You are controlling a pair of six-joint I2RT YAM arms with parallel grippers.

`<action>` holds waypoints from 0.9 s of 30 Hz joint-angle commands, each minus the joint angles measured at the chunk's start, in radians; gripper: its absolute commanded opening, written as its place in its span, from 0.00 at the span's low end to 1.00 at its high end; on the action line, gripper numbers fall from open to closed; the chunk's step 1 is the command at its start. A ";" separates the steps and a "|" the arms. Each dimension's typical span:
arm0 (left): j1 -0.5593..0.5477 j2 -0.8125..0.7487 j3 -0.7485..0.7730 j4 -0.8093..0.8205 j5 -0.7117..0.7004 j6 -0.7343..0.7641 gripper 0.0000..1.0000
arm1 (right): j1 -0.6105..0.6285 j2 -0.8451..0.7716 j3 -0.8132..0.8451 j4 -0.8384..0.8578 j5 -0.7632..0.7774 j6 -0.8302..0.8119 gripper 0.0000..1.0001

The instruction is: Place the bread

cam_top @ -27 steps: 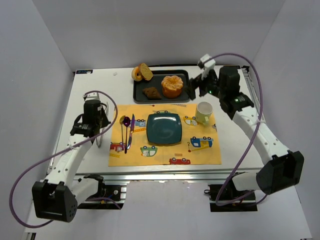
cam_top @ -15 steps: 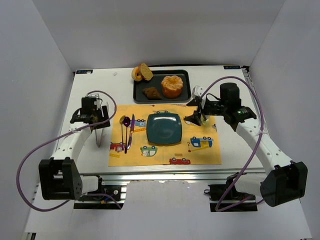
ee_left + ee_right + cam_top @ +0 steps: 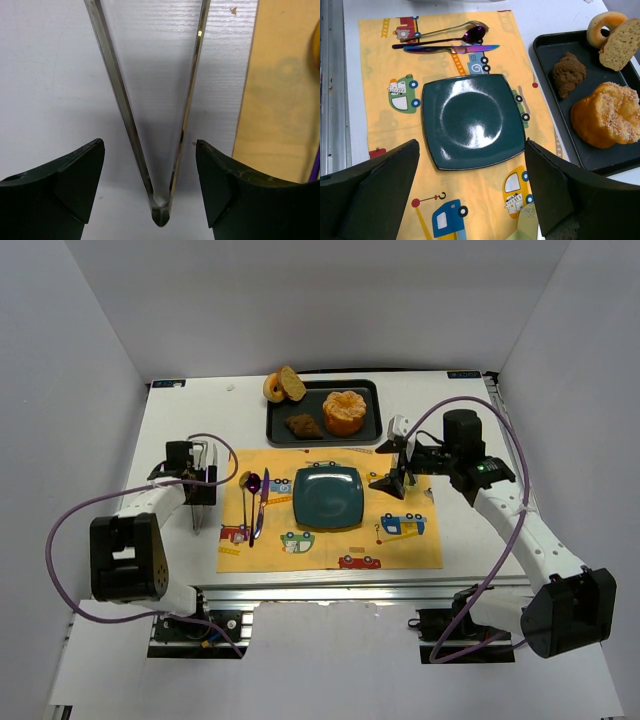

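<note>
The bread [image 3: 303, 426], a small dark brown lump, lies on the black tray [image 3: 275, 435] left of the orange bun [image 3: 345, 412]; in the right wrist view the bread [image 3: 568, 73] is at upper right. My right gripper [image 3: 395, 466] hangs open and empty over the yellow mat [image 3: 400, 540], between the teal plate [image 3: 328, 496] and the mug, well short of the tray. Seen from its wrist, the right gripper [image 3: 471, 146] frames the plate [image 3: 472, 120]. My left gripper [image 3: 200, 483] is open and straddles metal tongs [image 3: 160, 212] on the white table, with gaps on both sides [image 3: 150, 185].
A ring donut [image 3: 272, 388] and a sliced roll [image 3: 292, 383] rest at the tray's far left corner. Two spoons and a knife [image 3: 256, 500] lie on the mat left of the plate. A pale green mug [image 3: 408, 478] stands partly behind the right gripper. The tongs [image 3: 195, 515] lie left of the mat.
My right gripper has come away from the tray's right end, toward me, to hang over the mat beside the mug. The left arm has folded back and its jaws stand wider around the tongs.
</note>
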 commanded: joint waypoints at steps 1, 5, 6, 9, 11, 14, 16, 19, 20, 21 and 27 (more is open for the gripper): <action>0.041 0.081 0.015 0.077 0.097 0.045 0.82 | -0.013 -0.033 -0.016 0.016 -0.018 0.008 0.89; 0.064 0.176 -0.007 0.109 0.203 0.042 0.75 | -0.027 -0.042 -0.017 0.017 -0.015 0.014 0.89; 0.074 0.188 -0.020 0.126 0.219 0.032 0.74 | -0.030 -0.044 -0.019 0.017 -0.015 0.014 0.89; 0.090 0.199 -0.036 0.146 0.252 0.017 0.65 | -0.035 -0.050 -0.022 0.019 -0.015 0.014 0.89; 0.102 0.207 -0.040 0.157 0.277 0.000 0.41 | -0.036 -0.050 -0.026 0.020 -0.015 0.017 0.89; 0.107 0.195 -0.053 0.160 0.260 -0.014 0.22 | -0.044 -0.056 -0.028 0.020 -0.015 0.020 0.89; 0.105 0.173 -0.048 0.148 0.245 -0.024 0.18 | -0.047 -0.056 -0.029 0.020 -0.015 0.020 0.89; 0.105 0.100 -0.005 0.120 0.240 -0.061 0.13 | -0.056 -0.061 -0.032 0.022 -0.015 0.020 0.89; 0.104 0.077 0.012 0.114 0.249 -0.083 0.12 | -0.058 -0.059 -0.034 0.023 -0.015 0.022 0.89; 0.104 0.054 0.028 0.109 0.292 -0.104 0.12 | -0.061 -0.061 -0.034 0.025 -0.015 0.023 0.89; 0.030 -0.077 0.104 0.204 0.456 -0.342 0.25 | -0.075 -0.067 -0.054 0.058 -0.015 0.054 0.89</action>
